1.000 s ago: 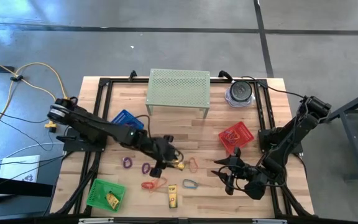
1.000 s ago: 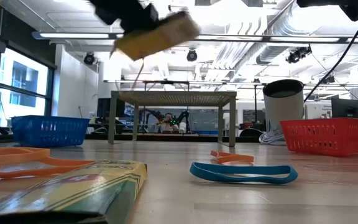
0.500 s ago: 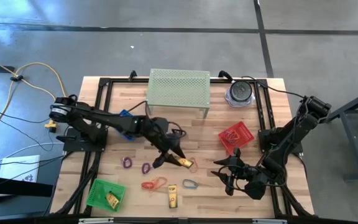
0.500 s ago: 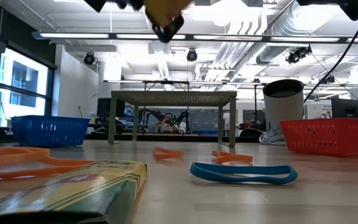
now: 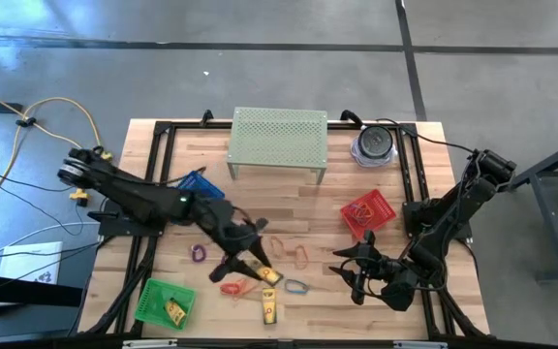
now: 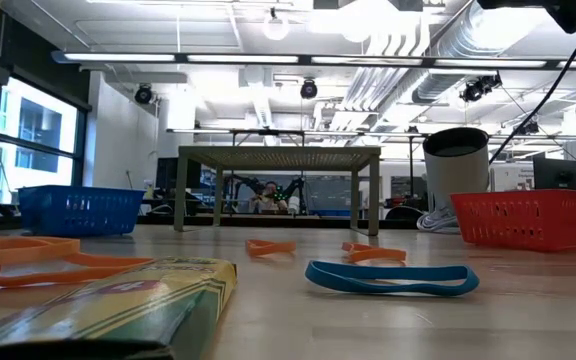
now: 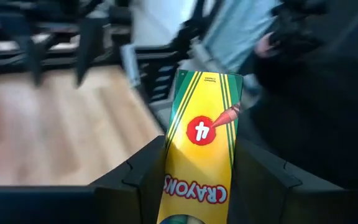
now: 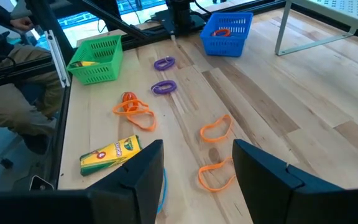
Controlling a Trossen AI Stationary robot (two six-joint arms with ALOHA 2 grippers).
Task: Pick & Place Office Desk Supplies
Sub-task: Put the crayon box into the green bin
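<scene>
High view: left end effector (image 5: 256, 269), pinching an upright yellow crayon box (image 7: 201, 155) between its fingers, hangs above the wooden surface (image 5: 327, 204) beside orange loops (image 5: 235, 287) and a second crayon box (image 5: 269, 306); right end effector (image 5: 356, 271), fingers spread, waits near the red basket (image 5: 368, 213).

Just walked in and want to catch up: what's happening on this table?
The left gripper holds a yellow crayon box above the table's front middle. Another crayon box and coloured rubber bands lie loose on the wood, and one yellow box sits in the green basket. The right gripper waits, open, at the front right.
</scene>
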